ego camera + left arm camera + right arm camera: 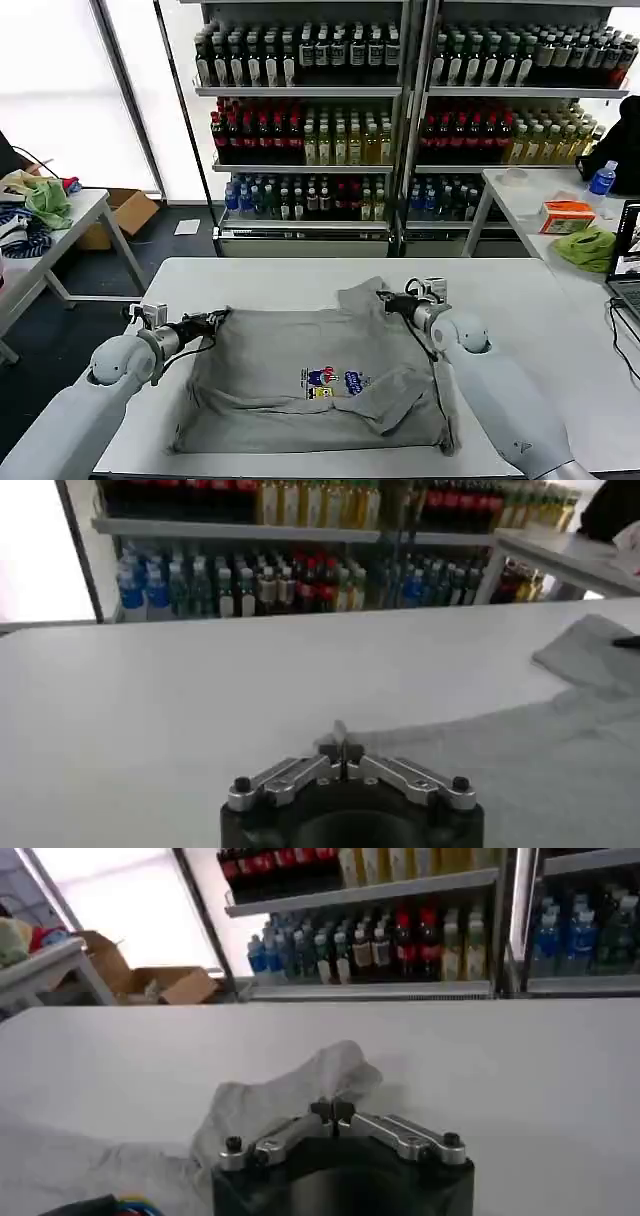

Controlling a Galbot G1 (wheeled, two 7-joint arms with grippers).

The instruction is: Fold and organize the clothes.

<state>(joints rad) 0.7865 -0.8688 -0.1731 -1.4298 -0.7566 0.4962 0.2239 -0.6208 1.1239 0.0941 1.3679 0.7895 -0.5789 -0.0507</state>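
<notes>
One light grey shirt [300, 385] lies partly folded on the white table [260, 275], its small multicoloured chest print [335, 380] facing up. My left gripper [218, 318] is at the shirt's far-left corner, shut on a thin edge of the cloth [340, 730]; in the left wrist view the gripper [340, 748] has its jaws pressed together. My right gripper [385, 297] is at the shirt's far-right part, where the fabric bunches up [362, 295]. In the right wrist view that gripper [331, 1111] is shut on a raised fold of grey cloth [300, 1083].
Shelves of bottles [310, 110] stand behind the table. A side table on the left holds a green cloth [48, 200] and dark blue fabric [25, 238]. On the right table are a green cloth [588, 246], an orange box [567, 215], a water bottle [601, 180] and a laptop [628, 262].
</notes>
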